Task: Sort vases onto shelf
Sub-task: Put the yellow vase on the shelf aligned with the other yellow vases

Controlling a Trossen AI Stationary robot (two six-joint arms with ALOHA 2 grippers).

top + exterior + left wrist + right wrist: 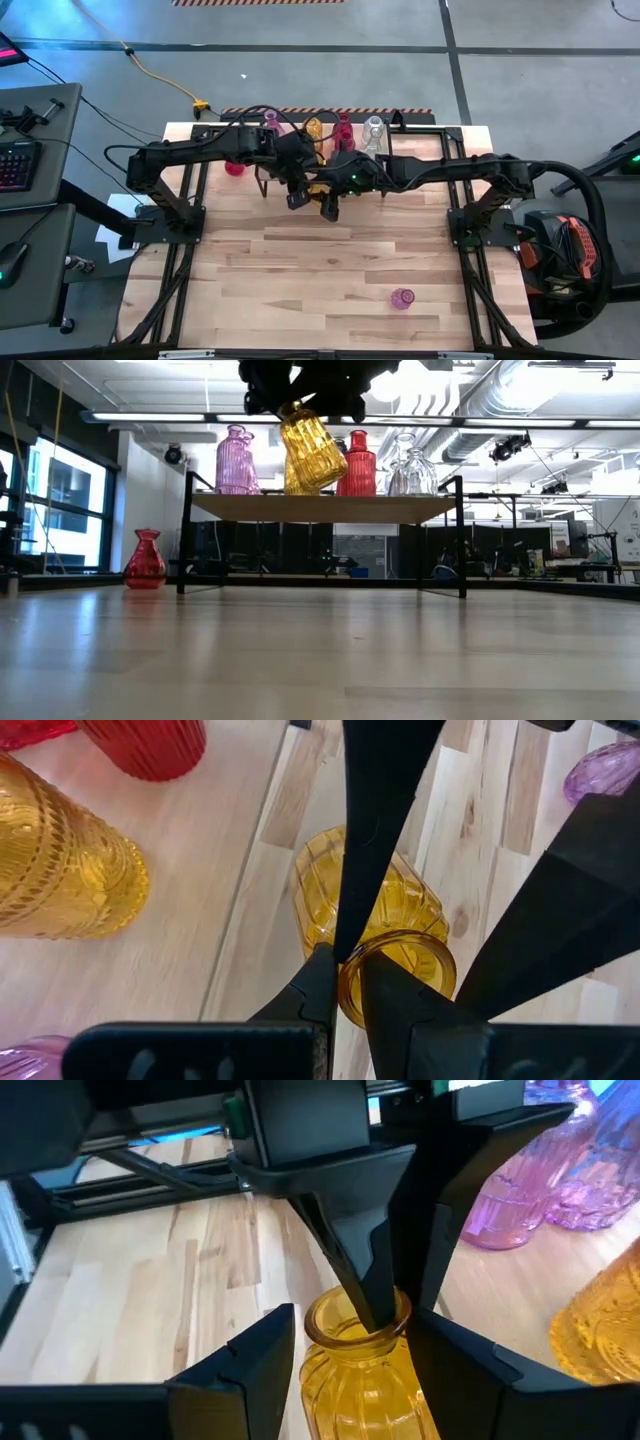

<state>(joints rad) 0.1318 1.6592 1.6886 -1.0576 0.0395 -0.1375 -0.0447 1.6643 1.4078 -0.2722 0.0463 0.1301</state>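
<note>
Pinching the yellow vase [312,450] rim — left gripper [345,970] — beside the shelf [320,508].

Keyboard [18,163] and mouse [10,262] beside table [300,270]

Two matt black jointed arms with black cables, small green lights, and wedge-shaped fingers.

Yellow vase [360,1370] is ribbed, glossy see-through glass. Fingers [240,1370] look like matt black plastic. Table [300,280] is pale butcher-block wood, smooth, satin finish. Shelf [320,507] has a light wood top.
</note>
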